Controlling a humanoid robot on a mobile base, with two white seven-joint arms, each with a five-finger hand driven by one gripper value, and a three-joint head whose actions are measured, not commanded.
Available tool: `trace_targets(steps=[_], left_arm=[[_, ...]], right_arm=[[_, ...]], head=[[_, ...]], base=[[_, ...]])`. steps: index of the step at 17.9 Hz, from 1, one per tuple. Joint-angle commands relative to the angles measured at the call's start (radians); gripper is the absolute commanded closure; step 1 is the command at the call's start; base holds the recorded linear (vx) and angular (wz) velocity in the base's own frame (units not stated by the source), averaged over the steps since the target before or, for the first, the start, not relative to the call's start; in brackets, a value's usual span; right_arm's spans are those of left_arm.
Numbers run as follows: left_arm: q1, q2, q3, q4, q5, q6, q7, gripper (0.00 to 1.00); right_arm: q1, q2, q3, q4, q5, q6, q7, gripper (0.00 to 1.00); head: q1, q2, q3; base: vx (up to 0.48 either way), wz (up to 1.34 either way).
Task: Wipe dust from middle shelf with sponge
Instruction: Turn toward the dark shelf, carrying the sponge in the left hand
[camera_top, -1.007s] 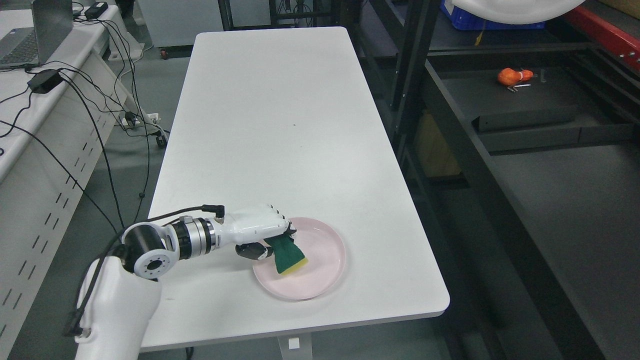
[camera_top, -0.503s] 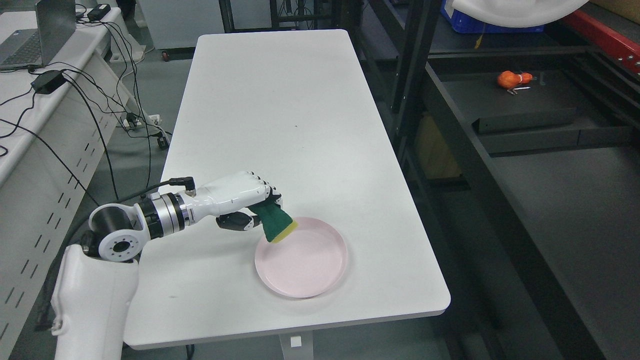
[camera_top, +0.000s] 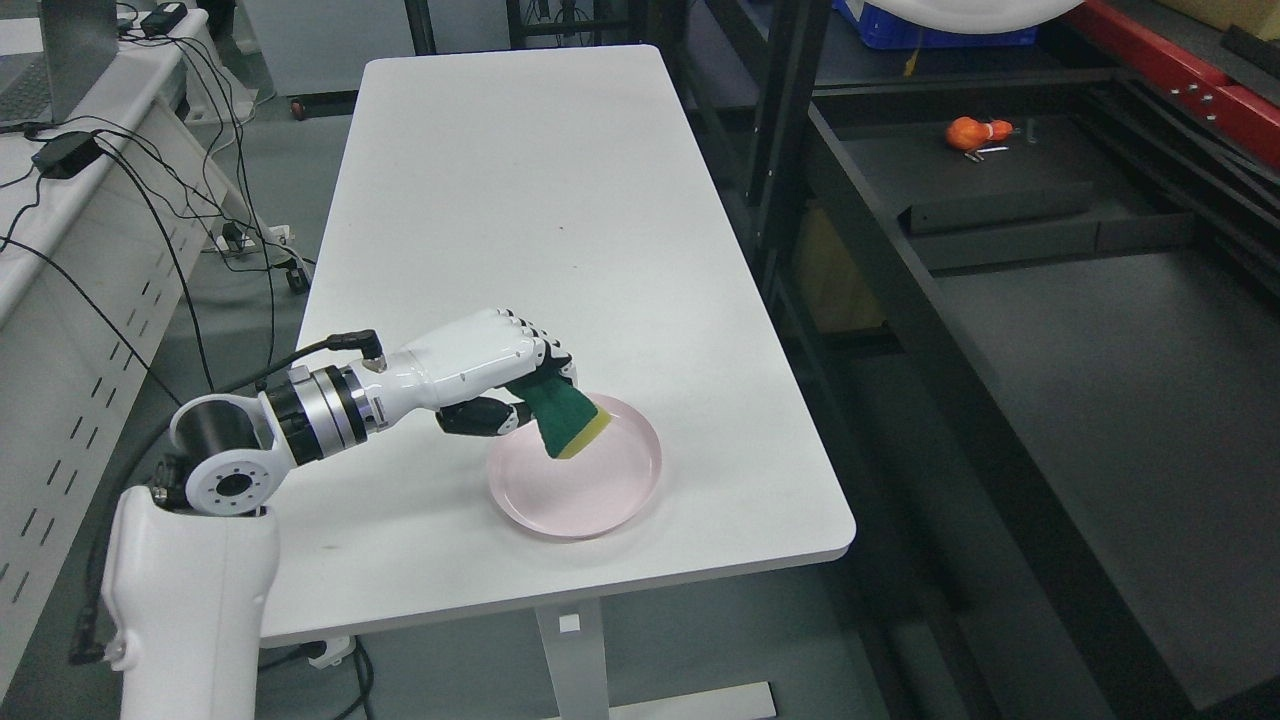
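While a black metal shelving rack (camera_top: 1000, 250) fills the right of the head view, its dark middle shelf (camera_top: 1090, 330) looks unwiped. Left of it stands the long white tabletop (camera_top: 530, 200), bearing 1 round pink plastic plate (camera_top: 610, 495) near its front edge. From the lower left comes the robot's white left hand (camera_top: 500, 375), fingers clamped on the upper end of a green-and-yellow sponge (camera_top: 565, 425). That sponge hangs tilted just over the plate's rear rim, seemingly clear of it. Likely light, soft and compressible, it should suit a firm grip across its upper end, leaving the lower end free to rub.
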Motion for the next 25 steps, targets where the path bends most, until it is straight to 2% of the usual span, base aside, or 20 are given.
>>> trace_targets(steps=[1,3,13,18,25], left_arm=[[-0.001,-0.038,-0.004,-0.040,0.008,0.000,0.003,0.97],[-0.001,-0.073,0.002,-0.037,0.008,0.000,0.007,0.97],[0.018,-0.073,0.027,-0.036,0.004,0.000,0.007,1.00],[0.010,-0.073,-0.030,-0.039,0.007,0.000,0.004,1.00],[-0.079,-0.073,-0.114,-0.014,0.008,0.000,0.001,1.00]], right_arm=[[0.000,-0.017,0.000,-0.017,0.000,0.072,0.001,0.00],[0.000,-0.017,0.000,-0.017,0.000,0.072,0.001,0.00],[0.000,-0.017,0.000,-0.017,0.000,0.072,0.001,0.00],[-0.001,-0.017,0.000,-0.017,0.000,0.072,0.001,0.00],[0.000,-0.017,0.000,-0.017,0.000,0.072,0.001,0.00]], head=[[0.0000,0.000,0.000],[0.0000,0.000,0.000],[0.0000,0.000,0.000],[0.0000,0.000,0.000],[0.0000,0.000,0.000]], base=[[-0.176,-0.27],[-0.147,-0.29],[-0.194,-0.32],[-0.242,-0.08],[-0.279,-0.39]])
